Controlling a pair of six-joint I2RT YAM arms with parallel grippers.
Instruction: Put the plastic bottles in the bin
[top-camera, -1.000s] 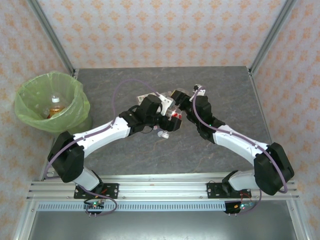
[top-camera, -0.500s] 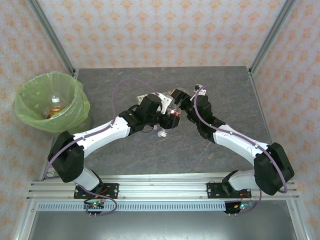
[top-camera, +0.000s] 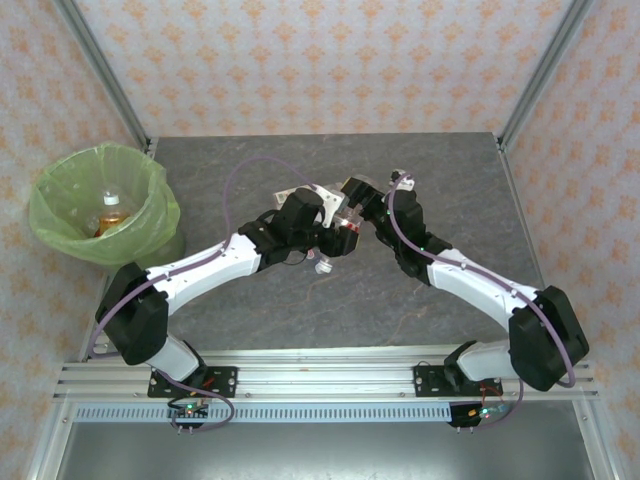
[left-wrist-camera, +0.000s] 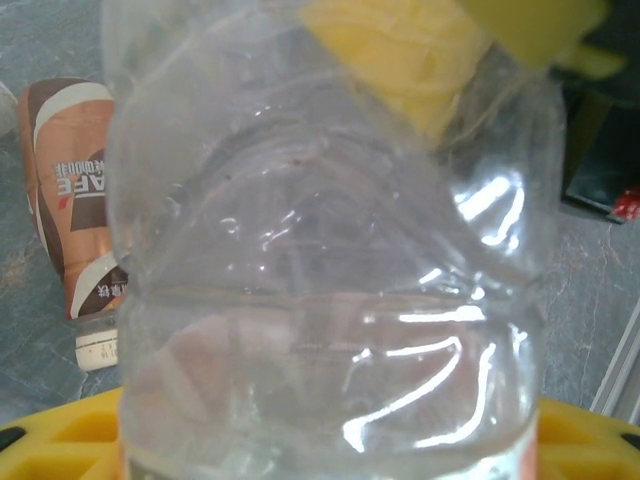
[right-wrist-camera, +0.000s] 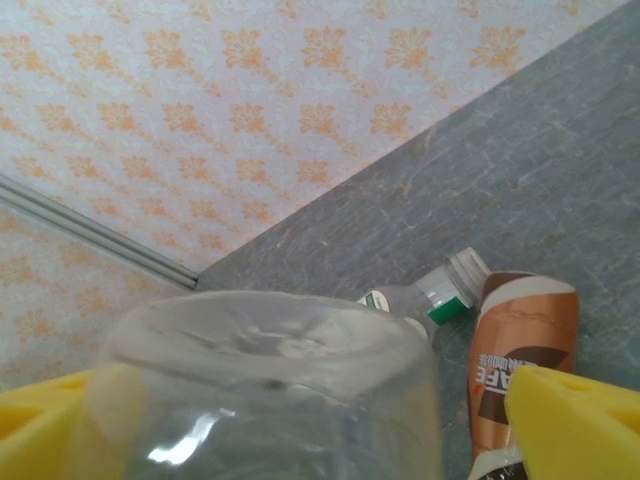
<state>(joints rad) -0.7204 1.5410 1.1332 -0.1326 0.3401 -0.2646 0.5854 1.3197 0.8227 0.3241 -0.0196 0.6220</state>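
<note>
Over the middle of the table my two grippers meet around one clear plastic bottle (top-camera: 346, 226) with a red label. My left gripper (top-camera: 332, 238) is closing on it; in the left wrist view its crinkled clear body (left-wrist-camera: 320, 260) fills the space between my yellow fingers (left-wrist-camera: 60, 435). My right gripper (top-camera: 354, 204) stands open around the bottle's base (right-wrist-camera: 270, 390), with a gap to the right finger (right-wrist-camera: 580, 420). The bin (top-camera: 60, 180), lined with a lime-green bag, stands at the far left with a bottle (top-camera: 110, 208) inside.
A brown-labelled bottle (right-wrist-camera: 522, 345) with a white cap lies on the grey table below the grippers, also in the left wrist view (left-wrist-camera: 78, 190). Beside it lies a clear bottle with a green-banded label (right-wrist-camera: 432, 298). A white cap (top-camera: 322, 266) peeks out under the left arm.
My right gripper's jaws have spread wide off the bottle, while my left gripper's jaws are closing onto it. Both arms have hardly moved.
</note>
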